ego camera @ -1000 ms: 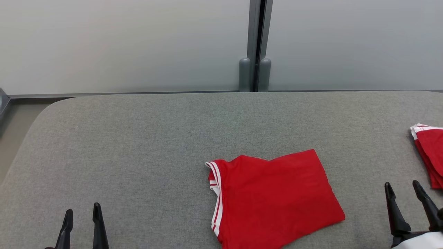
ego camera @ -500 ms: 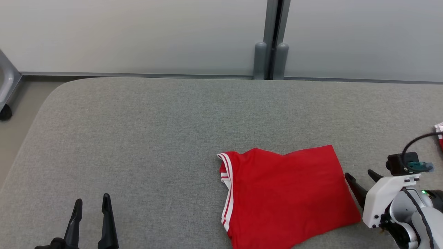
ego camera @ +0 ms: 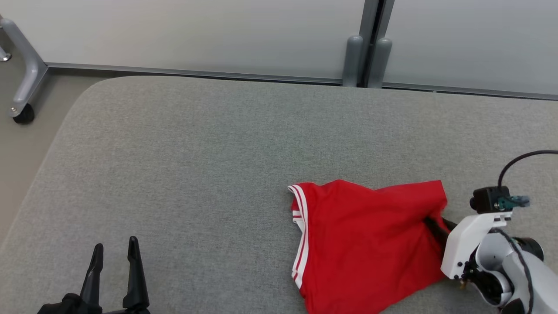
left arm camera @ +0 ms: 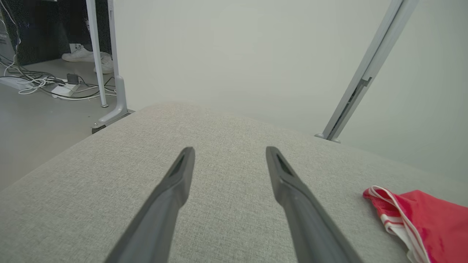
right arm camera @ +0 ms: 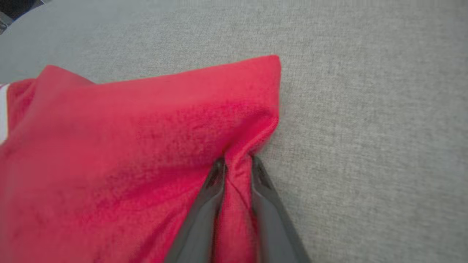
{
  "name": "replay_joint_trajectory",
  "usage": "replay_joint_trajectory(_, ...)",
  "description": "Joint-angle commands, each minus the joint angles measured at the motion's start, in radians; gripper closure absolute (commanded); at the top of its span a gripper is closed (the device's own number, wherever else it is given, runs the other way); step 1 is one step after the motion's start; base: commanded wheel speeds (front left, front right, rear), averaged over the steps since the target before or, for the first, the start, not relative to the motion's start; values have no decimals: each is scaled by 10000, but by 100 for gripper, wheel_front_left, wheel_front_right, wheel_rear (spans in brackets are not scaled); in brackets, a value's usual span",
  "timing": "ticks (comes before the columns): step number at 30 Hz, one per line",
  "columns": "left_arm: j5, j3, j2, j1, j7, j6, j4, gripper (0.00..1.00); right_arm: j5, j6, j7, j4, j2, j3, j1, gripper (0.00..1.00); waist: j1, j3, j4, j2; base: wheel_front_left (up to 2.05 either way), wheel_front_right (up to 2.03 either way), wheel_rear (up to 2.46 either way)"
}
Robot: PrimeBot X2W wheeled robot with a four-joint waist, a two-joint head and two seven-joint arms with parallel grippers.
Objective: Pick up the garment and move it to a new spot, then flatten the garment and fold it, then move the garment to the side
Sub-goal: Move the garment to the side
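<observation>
The garment (ego camera: 366,240) is a folded red shirt with white stripes along one hem, lying on the grey padded table (ego camera: 196,152) right of centre. My right gripper (ego camera: 433,224) reaches in from the right and is shut on the garment's right edge; in the right wrist view a pinched ridge of red cloth (right arm camera: 237,171) sits between the two dark fingers (right arm camera: 204,204). My left gripper (ego camera: 114,250) hovers open at the lower left, well clear of the cloth. In the left wrist view the striped hem (left arm camera: 395,212) lies to the right of its gripper (left arm camera: 229,151).
A pale wall with a grey vertical post (ego camera: 368,43) runs behind the table. A metal leg on a caster (ego camera: 24,111) stands on the floor off the table's far left corner. The table's left half is bare fabric.
My right gripper has swung in from the lower right and closed on the garment's right edge, bunching it. The head camera has turned left, so the second red piece at the right has left the picture.
</observation>
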Motion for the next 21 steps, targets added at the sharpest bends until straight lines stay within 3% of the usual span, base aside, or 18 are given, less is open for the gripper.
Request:
replay_joint_trajectory(1, -69, 23, 39, -198, -11, 18, -22, 0, 290, 1, -133, 2, -171, 129, -133, 100, 0, 71, -140, -1, 0, 0, 0)
replay_joint_trajectory(9, -28, -4, 38, -379, -9, -26, -111, 0, 1096, -2, -295, -278, -2067, -324, -1386, 100, 0, 432, -1091, -1, 0, 0, 0)
replay_joint_trajectory(17, 196, 36, 41, -714, -9, -178, -121, 0, 1184, -1, 724, -829, -3938, -1083, -2425, 100, 0, 894, -1899, -1, 0, 0, 0)
replay_joint_trajectory(21, 334, 91, 39, -803, -9, -267, -105, 0, 1034, -1, 1246, -977, -4493, -1460, -2804, 100, 0, 1049, -2082, -1, 0, 0, 0)
